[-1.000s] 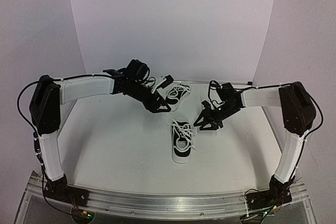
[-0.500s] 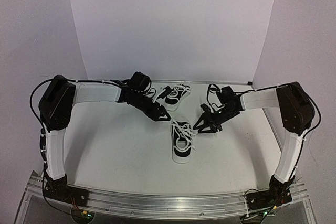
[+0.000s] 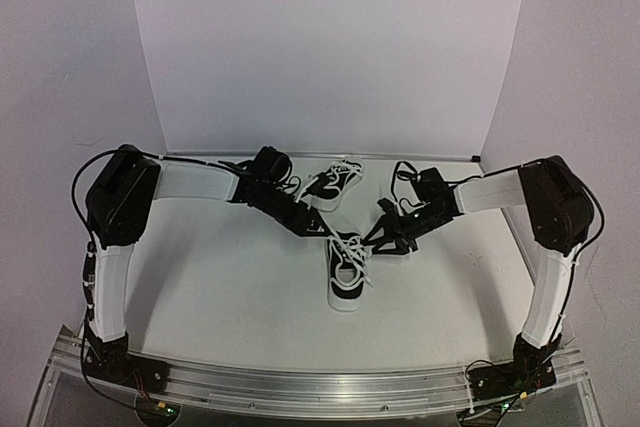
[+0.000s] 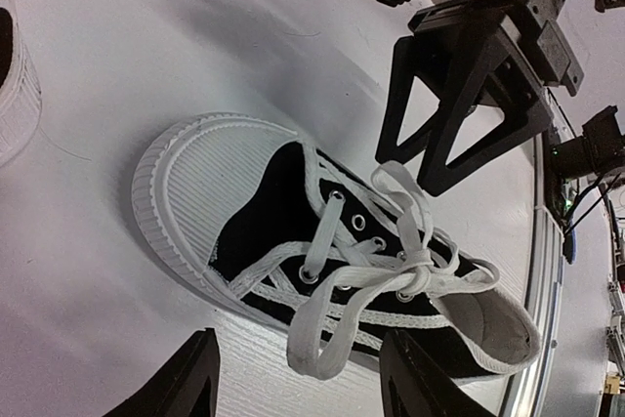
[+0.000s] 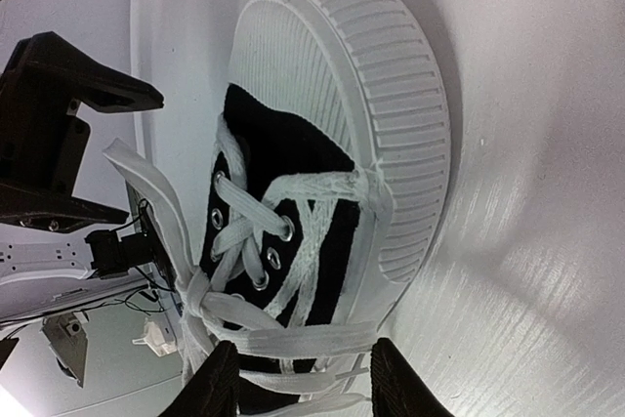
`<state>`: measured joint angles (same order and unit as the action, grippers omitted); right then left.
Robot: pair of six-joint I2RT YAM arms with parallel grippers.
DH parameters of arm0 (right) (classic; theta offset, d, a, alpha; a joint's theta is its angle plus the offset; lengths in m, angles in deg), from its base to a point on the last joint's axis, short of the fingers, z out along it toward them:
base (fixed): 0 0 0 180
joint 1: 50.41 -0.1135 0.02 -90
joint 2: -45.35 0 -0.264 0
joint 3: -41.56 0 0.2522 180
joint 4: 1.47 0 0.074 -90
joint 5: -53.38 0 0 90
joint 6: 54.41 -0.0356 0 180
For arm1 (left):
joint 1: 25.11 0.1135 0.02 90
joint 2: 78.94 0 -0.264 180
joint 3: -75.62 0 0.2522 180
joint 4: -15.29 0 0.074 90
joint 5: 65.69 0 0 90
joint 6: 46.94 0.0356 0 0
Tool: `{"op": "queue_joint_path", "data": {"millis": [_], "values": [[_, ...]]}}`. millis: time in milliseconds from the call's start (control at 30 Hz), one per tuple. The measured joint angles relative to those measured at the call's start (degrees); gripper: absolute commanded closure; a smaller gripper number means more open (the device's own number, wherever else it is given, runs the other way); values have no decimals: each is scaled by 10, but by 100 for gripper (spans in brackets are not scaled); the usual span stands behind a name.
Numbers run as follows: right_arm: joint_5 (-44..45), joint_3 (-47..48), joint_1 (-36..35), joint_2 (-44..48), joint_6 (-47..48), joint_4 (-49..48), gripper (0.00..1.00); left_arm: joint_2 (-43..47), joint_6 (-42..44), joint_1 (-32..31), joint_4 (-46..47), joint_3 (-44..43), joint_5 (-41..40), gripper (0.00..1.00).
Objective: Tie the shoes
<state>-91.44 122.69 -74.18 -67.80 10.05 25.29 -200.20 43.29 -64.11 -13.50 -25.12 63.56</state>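
Near shoe [image 3: 346,269] at mid-table [image 3: 220,277], laces [image 4: 391,271] apparently knotted in a loose bow with two loops; left hand [image 3: 316,226] and right hand [image 3: 385,238] flank it, both open and empty, placed to seize lace loops; second shoe [image 3: 336,181] lies behind.

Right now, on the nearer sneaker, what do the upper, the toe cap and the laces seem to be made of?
On the nearer sneaker: the upper looks like matte black woven cloth, probably canvas, with shiny metal-looking eyelets. The toe cap is white rubber or similar, judging by moulded ridges and slight sheen. The laces are flat white woven textile, soft enough to flop.
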Motion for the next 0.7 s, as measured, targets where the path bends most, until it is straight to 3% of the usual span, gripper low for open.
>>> {"op": "queue_joint_path", "data": {"millis": [233, 400, 667, 700], "values": [[-15, 0, 0, -13, -9, -12, 83, -10, -25, 0, 27, -2, 19, 81], [-13, -7, 0, -12, -17, -19, 100, -8, -33, 0, 54, 7, 21, 99], [16, -35, 0, 11, -17, -12, 100, -5, -36, 1, 60, 41, 1, 100], [22, -36, 0, 15, -17, -11, 92, -5, -36, 1, 60, 42, -1, 100]]}}
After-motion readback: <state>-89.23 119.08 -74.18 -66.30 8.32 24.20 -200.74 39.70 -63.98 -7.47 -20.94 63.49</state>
